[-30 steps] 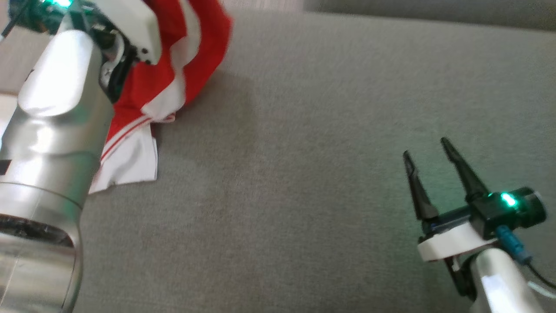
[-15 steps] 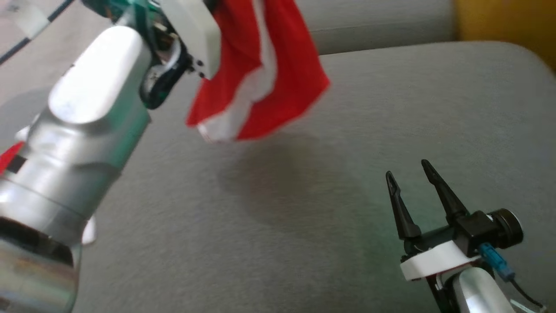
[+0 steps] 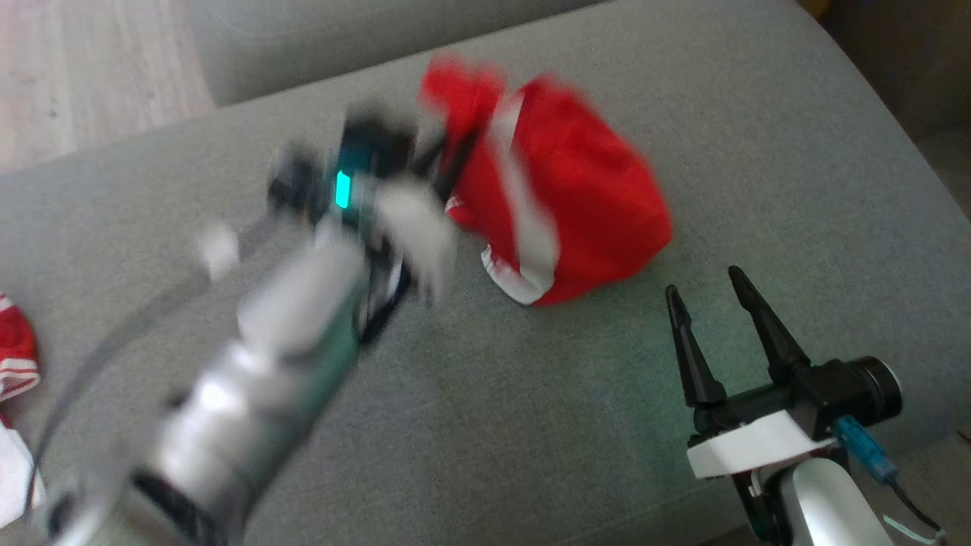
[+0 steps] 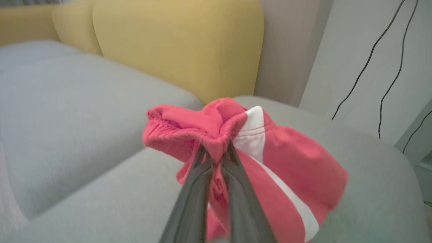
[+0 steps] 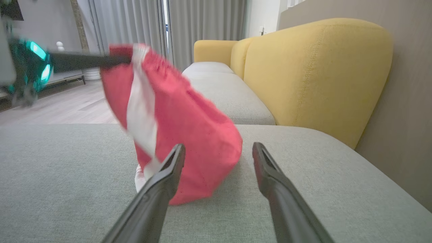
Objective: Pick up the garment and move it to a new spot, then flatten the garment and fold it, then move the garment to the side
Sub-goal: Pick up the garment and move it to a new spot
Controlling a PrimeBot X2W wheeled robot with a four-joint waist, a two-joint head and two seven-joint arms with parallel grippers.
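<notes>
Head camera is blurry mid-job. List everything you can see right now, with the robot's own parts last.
garment: 1, red with a white stripe, hanging from the left gripper, lower end apparently resting on the seat
other clothing: 1 heap, red and white, far left of the seat
sofa seat: at least 2 cushions, grey, under the garment
back cushions: 3, yellow, behind the seat
floor: pale wood, beyond the sofa
curtains: grey, far end of the room
cables: at least 2, black, down the pale wall
left gripper: 1, dark fingers shut on the garment's waistband
right gripper: 1, dark fingers open, holding nothing, beside the garment
</notes>
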